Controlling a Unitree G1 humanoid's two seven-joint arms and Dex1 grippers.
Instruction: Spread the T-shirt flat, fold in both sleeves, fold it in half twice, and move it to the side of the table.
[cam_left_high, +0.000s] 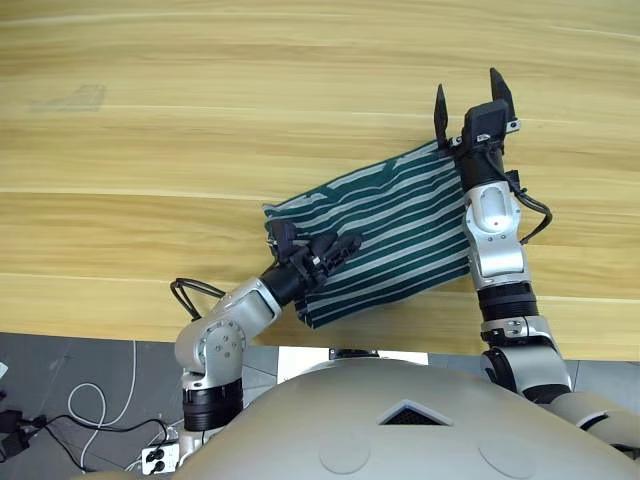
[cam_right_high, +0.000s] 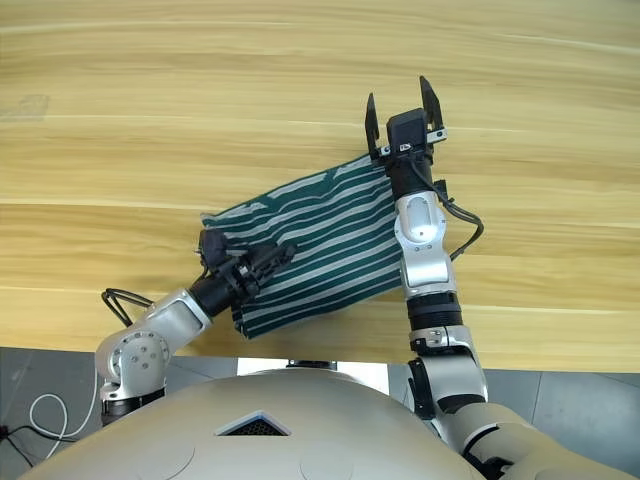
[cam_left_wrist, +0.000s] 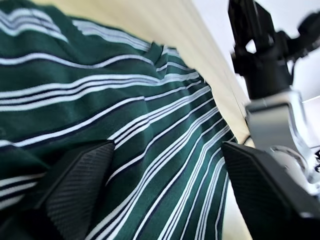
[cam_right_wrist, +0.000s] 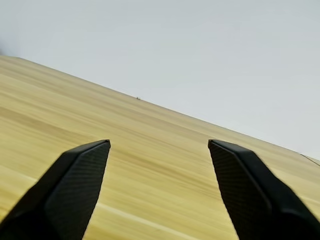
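Light wood-grain tabletop (cam_left_high: 200, 120) carries the folded green T-shirt with white stripes (cam_left_high: 395, 230) near its front edge. Left gripper (cam_left_high: 318, 248) lies low over the shirt's near left corner, arm bent at the elbow, fingers spread wide. Right gripper (cam_left_high: 468, 100) stands just past the far right corner, forearm stretched forward, fingers wide apart over bare wood.

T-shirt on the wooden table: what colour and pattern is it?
Dark green T-shirt, thin white stripes; clearest in left wrist view.

On the wooden table (cam_left_high: 200, 120) lies a folded green-striped T-shirt (cam_left_high: 390, 230), near its front edge.
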